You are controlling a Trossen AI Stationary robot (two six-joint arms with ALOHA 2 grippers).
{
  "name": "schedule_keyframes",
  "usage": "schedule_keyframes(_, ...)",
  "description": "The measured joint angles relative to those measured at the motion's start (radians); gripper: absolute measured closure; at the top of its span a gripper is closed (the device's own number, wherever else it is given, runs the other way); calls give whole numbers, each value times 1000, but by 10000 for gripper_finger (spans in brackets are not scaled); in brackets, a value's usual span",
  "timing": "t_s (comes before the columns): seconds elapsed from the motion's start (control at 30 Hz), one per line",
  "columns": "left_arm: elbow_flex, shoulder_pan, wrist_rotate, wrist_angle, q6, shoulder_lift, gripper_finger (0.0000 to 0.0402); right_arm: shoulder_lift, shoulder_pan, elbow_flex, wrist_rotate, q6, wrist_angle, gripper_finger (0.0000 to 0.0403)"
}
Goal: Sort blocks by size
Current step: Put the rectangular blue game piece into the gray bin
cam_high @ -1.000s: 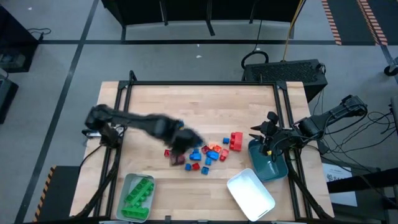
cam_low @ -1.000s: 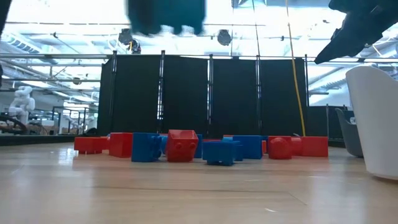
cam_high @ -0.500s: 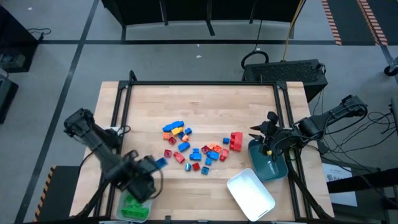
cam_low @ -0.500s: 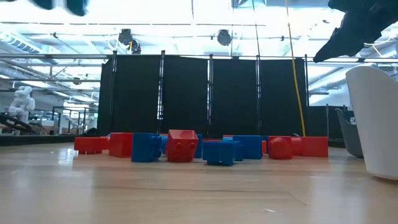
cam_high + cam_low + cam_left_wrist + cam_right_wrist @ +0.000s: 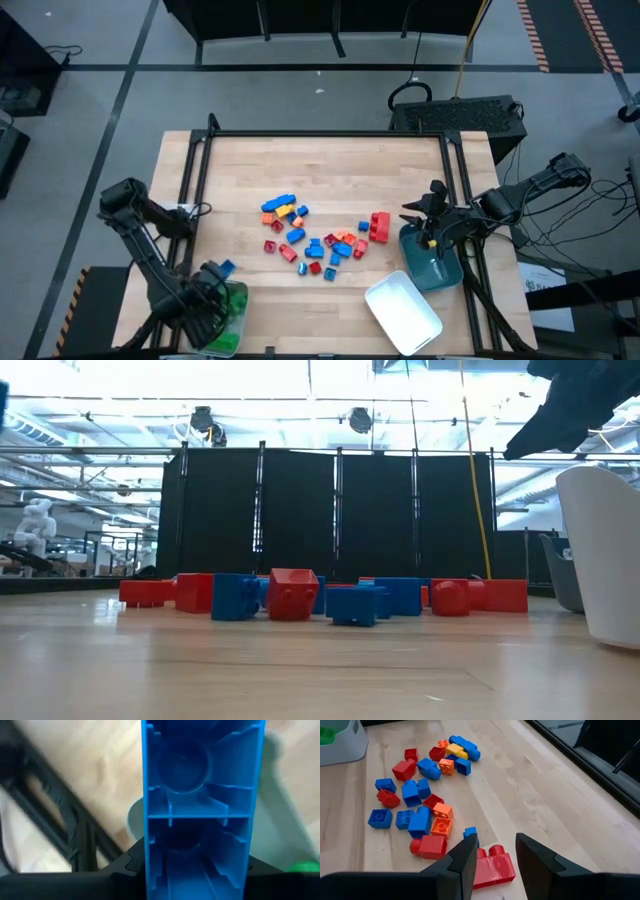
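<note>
1. Left gripper [image 5: 212,300] hangs over the near-left corner of the table, about 7 o'clock from the table's middle, clamped on a long blue brick [image 5: 202,810]. In the left wrist view that brick fills the gap between the jaws, hollow underside facing the camera, its long axis running straight out from the claw.
2. Grey tray [image 5: 236,318] lies right under that gripper, with green bricks [image 5: 232,305] showing in it. From the claw the tray is straight down, so the coming move, as I judge it, is a short drop and a release rather than any sideways travel. The brick's end pokes out toward 1 o'clock from the gripper.
3. Loose blocks [image 5: 315,235] sit in a scatter around the table's middle, well apart from the left gripper, toward 2 o'clock of it.
4. Right gripper [image 5: 492,862] waits at the right edge, about 3 o'clock, above the teal tray [image 5: 432,268], fingers apart and holding nothing. A red brick [image 5: 492,865] lies just beyond its fingertips, so this arm is the nearer one to the pile.
5. White tray [image 5: 402,311] sits near the teal one, toward 5 o'clock.
</note>
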Motion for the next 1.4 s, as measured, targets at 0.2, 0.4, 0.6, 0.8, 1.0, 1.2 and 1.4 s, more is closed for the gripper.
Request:
schedule_keyframes(0.2, -4, -3, 13, 145, 116, -1, 262, 0, 0, 0, 1, 0, -1, 284)
schedule_keyframes(0.4, -4, -47, 14, 208, 294, -2, 262, 0, 0, 0, 8, -2, -10, 284)
schedule_keyframes(0.6, -4, -128, -9, 148, 369, -2, 262, 0, 0, 0, 8, -2, -13, 284)
schedule_keyframes(0.8, -3, -155, -115, 146, 481, -2, 262, 0, 0, 0, 8, -1, -11, 284)
schedule_keyframes(1.0, -3, -154, -125, 141, 562, -2, 262, 0, 0, 0, 7, 12, -7, 284)
schedule_keyframes(1.2, -3, -154, -178, 138, 581, -2, 259, 0, 0, 0, 6, 18, -7, 284)
schedule_keyframes(1.4, -3, -147, -178, 129, 581, -3, 184, 0, 0, 0, 3, 18, -8, 284)
